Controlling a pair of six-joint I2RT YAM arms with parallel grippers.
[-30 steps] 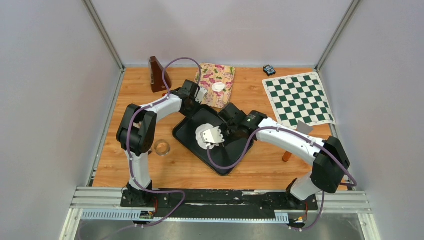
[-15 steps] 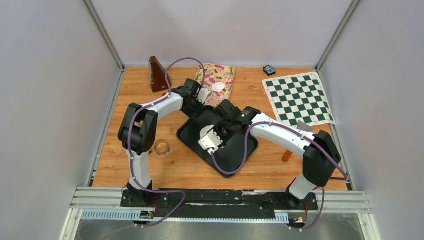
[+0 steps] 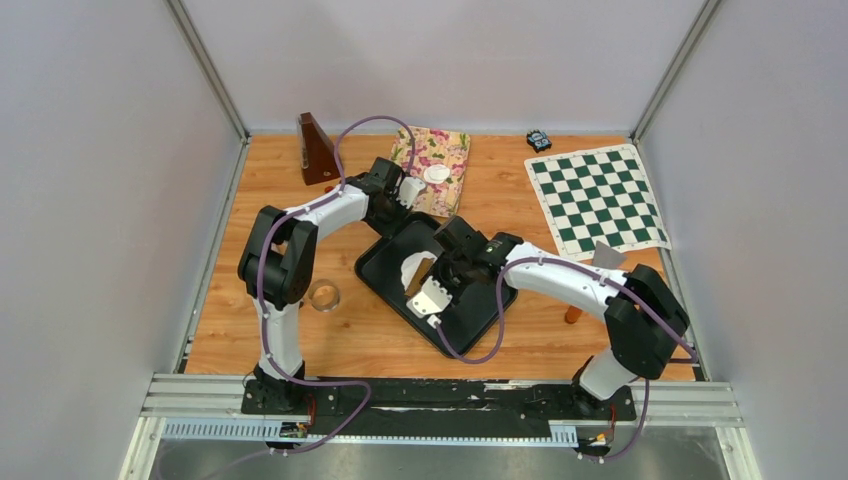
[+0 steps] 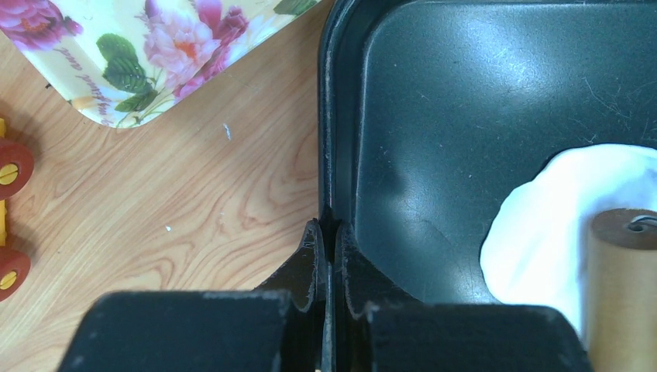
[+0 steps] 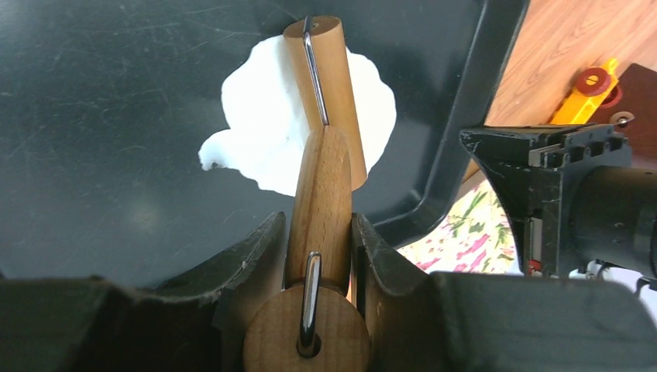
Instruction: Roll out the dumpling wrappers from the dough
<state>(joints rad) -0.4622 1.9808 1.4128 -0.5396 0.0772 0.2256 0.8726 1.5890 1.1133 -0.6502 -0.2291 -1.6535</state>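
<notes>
Dumpling wrapper, a small, flat, round white disc, lies on the floral tray toward the counter's far edge, apart from the irregular white dough sheet in the black tray. The left tool is clenched on that tray's rim. The right tool grasps a wooden rolling pin whose roller rests on the dough.

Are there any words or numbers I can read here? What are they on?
Flowered tray: curly writing near its edge, too blurred to read.
Small black gadget at the back: blue mark, too small to read.
No other writing shows.
</notes>
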